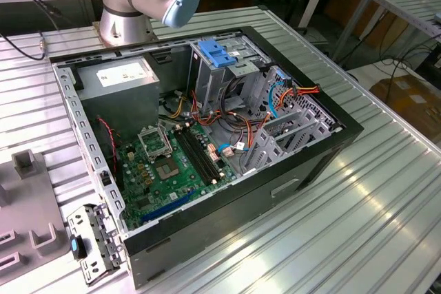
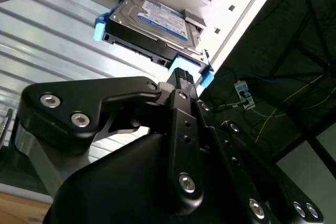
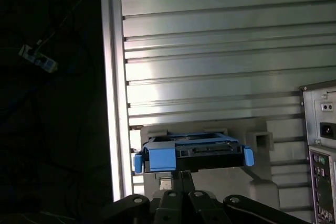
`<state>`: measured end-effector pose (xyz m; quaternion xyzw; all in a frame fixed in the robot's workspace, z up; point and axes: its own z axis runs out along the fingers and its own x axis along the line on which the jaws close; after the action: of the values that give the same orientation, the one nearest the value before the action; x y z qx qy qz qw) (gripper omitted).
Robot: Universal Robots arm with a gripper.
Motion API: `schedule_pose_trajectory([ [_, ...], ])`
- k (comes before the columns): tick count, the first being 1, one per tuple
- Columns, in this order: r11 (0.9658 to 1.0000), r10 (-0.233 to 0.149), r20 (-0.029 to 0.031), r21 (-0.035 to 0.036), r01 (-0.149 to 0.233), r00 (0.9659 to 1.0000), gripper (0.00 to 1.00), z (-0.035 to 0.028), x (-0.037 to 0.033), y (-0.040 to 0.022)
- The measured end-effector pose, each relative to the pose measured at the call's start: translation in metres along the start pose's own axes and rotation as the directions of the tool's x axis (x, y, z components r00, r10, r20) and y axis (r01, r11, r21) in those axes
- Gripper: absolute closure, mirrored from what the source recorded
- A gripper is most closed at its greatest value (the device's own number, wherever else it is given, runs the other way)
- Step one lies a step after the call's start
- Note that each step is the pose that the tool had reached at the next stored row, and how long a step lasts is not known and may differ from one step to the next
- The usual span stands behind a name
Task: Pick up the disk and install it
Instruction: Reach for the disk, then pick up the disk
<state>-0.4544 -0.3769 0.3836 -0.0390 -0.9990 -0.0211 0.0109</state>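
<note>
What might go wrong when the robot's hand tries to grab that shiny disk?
1. The disk sits close to the table edge. If the hand bumps it or grips it badly, it might tumble off the side.
2. Loose orange cables lie inside the computer case. They might snag the disk on its way in.

I see the flat rectangular silver-metal hard drive [image 2: 152, 24] [image 3: 191, 153], blue-and-white label facing up, blue plastic rails on two opposite sides. In both wrist views it lies flat on a pale grey fixture [image 3: 278, 192], near the ribbed metal table's [image 3: 210, 51] edge.
</note>
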Motion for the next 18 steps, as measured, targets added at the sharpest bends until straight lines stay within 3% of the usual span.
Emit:
schedule_pose_trajectory([
  [2,1.0000,0.000,0.0000,0.0000,0.000,1.0000,0.89,0.0006,0.0060,0.0009],
  [18,1.0000,-0.005,-0.0002,0.0001,0.005,1.0000,0.89,0.0006,0.0070,0.0008],
])
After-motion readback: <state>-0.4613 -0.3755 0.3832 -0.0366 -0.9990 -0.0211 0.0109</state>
